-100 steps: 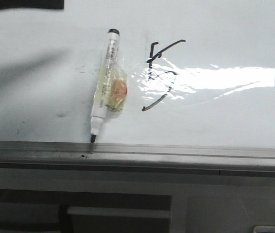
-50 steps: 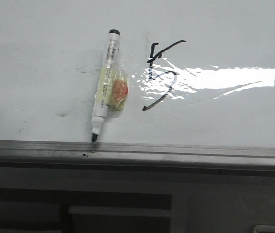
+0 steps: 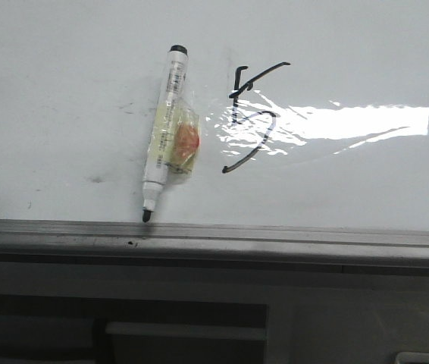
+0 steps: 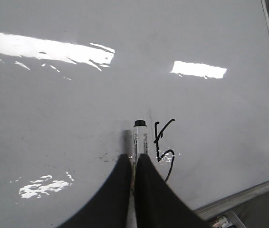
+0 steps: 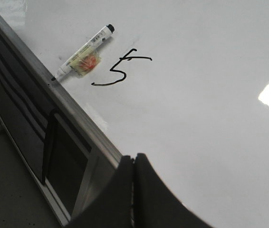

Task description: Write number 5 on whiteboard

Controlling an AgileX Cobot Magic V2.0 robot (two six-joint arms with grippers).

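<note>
The number 5 is drawn in black on the whiteboard, right of a white marker. The marker lies flat, its uncapped tip by the grey edge rail, and a yellowish tape patch with an orange spot sticks to it. Neither gripper shows in the front view. My left gripper is shut and empty above the board, and past it I see the marker and the 5. My right gripper is shut and empty over the board's edge, away from the marker and the 5.
A wrinkled glare patch lies right of the 5. Faint grey smudges mark the board left of the marker. Below the rail stands a dark frame with openings, also in the right wrist view.
A dark shape at the front view's top left corner and the shadow on the left of the board have gone. The marker and the 5 have not moved.
</note>
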